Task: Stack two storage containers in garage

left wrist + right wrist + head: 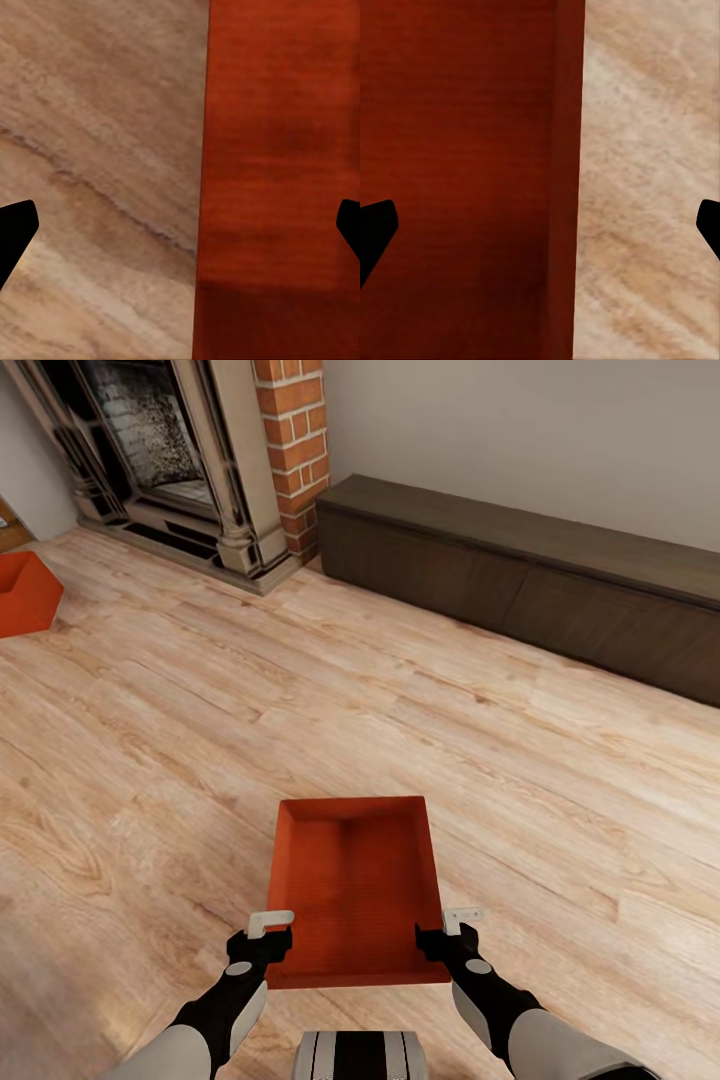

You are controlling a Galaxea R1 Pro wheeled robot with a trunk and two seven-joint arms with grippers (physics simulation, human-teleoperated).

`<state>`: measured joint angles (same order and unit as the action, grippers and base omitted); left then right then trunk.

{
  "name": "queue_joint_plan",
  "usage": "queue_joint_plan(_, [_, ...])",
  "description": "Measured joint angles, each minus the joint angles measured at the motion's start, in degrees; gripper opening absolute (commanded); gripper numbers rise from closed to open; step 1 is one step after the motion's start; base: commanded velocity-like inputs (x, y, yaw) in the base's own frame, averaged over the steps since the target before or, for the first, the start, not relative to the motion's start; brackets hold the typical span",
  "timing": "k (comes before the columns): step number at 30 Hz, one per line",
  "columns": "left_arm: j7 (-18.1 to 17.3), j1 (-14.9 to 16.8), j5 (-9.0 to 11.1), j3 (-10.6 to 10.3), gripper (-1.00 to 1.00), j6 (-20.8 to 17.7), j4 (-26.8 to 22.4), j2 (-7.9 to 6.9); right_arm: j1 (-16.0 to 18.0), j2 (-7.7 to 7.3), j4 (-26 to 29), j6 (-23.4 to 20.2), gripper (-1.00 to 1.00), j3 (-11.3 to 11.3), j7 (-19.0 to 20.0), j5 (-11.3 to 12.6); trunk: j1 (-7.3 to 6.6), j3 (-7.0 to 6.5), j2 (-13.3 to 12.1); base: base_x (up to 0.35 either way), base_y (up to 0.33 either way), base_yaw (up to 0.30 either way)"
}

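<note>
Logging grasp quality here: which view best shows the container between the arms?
The head view: the whole storage container shows, open top up, with a gripper at each long side. Each wrist view gives just one red wall edge against the wood floor.

No text, label, brand, number or sign can be read in any of the views. The walls of the storage container (355, 880) held at six o'clock are seen to be plain, and nothing is printed on the long dark cabinet (530, 575) at one o'clock.
</note>
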<state>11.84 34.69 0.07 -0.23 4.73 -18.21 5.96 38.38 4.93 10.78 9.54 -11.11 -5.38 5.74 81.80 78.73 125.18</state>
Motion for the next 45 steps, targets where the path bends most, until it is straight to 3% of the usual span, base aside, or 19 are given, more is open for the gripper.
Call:
queue_joint_plan(13, [0.00, 0.00, 0.08, 0.00, 1.00, 0.00, -0.09, 0.00, -0.01, -0.01, 0.00, 0.00, 1.00, 0.00, 0.00, 0.02, 0.00, 0.00, 0.00, 0.000, 0.000, 0.000])
queue_joint_plan(21, [0.00, 0.00, 0.14, 0.01, 1.00, 0.00, -0.04, -0.02, 0.01, -0.09, 0.00, 0.00, 1.00, 0.00, 0.00, 0.02, 1.75, 1.43, 3.19, 0.000, 0.000, 0.000])
queue_joint_plan(45, [-0.04, 0.00, 0.15, 0.03, 1.00, -0.11, -0.12, -0.07, -0.01, 0.04, 0.00, 0.08, 1.00, 0.08, 0.00, 0.28, 1.76, 1.44, 3.21, 0.000, 0.000, 0.000])
